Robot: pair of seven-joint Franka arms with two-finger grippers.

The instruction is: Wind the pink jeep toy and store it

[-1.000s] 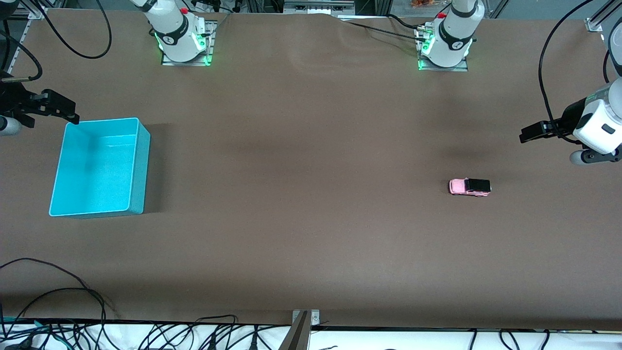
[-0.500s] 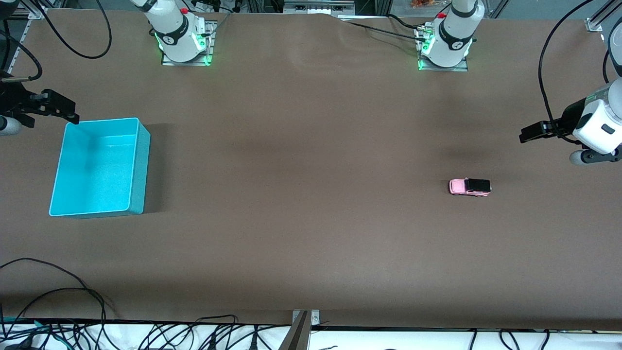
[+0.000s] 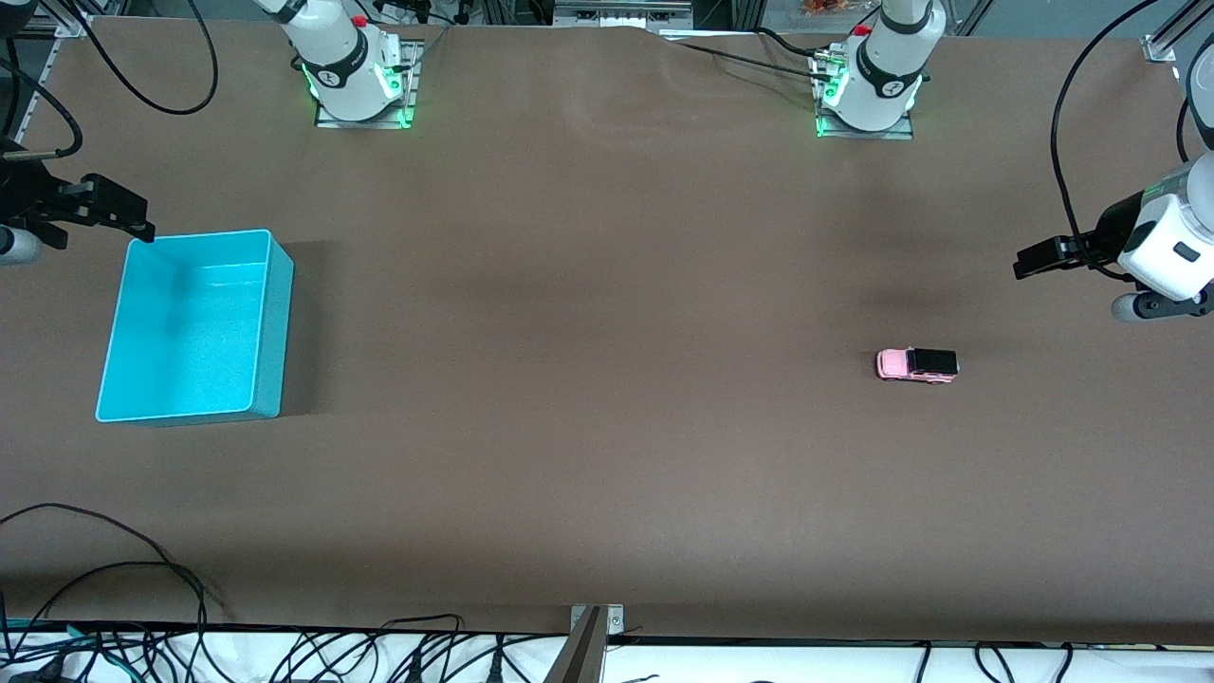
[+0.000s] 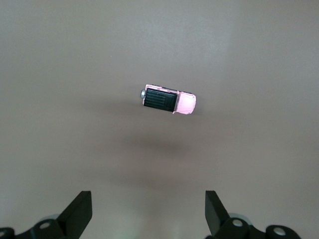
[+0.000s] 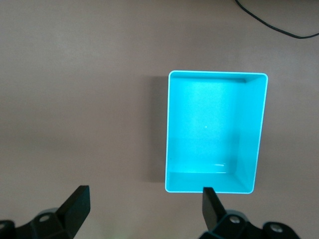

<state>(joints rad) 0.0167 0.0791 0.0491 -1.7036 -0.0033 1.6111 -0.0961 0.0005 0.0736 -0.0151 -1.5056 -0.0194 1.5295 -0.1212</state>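
Pink jeep toy (image 3: 916,364) lies on table apart from spread, empty left tool (image 4: 148,214).

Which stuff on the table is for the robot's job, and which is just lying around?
For the job:
- pink jeep toy, on the table toward the left arm's end
- turquoise bin, with nothing in it, toward the right arm's end

Just lying about:
- black cables along the table edge nearest the front camera
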